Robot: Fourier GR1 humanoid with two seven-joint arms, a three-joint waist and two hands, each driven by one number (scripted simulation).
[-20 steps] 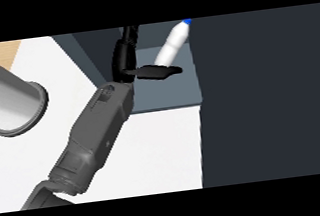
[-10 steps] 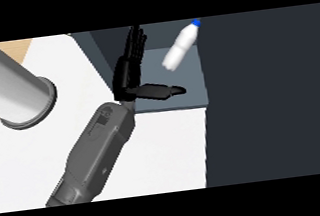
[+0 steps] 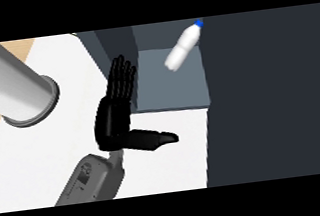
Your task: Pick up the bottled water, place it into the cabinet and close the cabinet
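Note:
The bottled water (image 3: 181, 51), white with a blue cap, lies tilted on the grey floor of the open cabinet (image 3: 172, 91), cap toward the upper right. My left hand (image 3: 113, 116) is open. Its fingers point straight up along the cabinet's left edge and its thumb sticks out to the right over the white counter. It holds nothing and stands well apart from the bottle, below and left of it. Its grey forearm (image 3: 94, 181) comes in from the lower edge. My right hand does not show.
A wide dark panel (image 3: 273, 96) fills the right side, next to the cabinet opening. A thick pale grey cylinder (image 3: 0, 84) lies across the upper left. The white counter (image 3: 35, 160) spreads under and left of my hand, with a wooden strip at the far left.
My left hand has drawn back down and away from the bottle, out of the cabinet opening. The bottle stays lying inside.

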